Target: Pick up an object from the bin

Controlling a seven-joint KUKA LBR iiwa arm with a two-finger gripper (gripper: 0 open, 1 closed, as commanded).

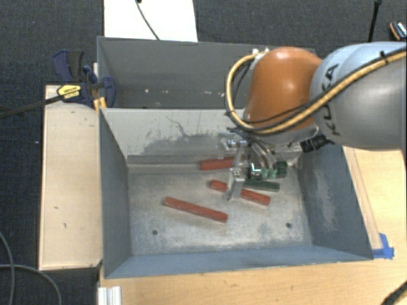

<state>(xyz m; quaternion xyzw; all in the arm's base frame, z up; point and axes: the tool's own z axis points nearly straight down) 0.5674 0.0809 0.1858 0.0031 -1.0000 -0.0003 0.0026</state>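
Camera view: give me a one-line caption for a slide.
KUKA gripper low in the grey bin over a red stick; a second red stick lies nearby.

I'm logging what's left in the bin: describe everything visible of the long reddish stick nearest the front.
The reddish-brown stick is long, thin and straight, matte, perhaps wood or plastic. It lies flat on the bin floor, slanting from upper left to lower right, apart from the gripper, which is to its upper right. Only the floor touches it.
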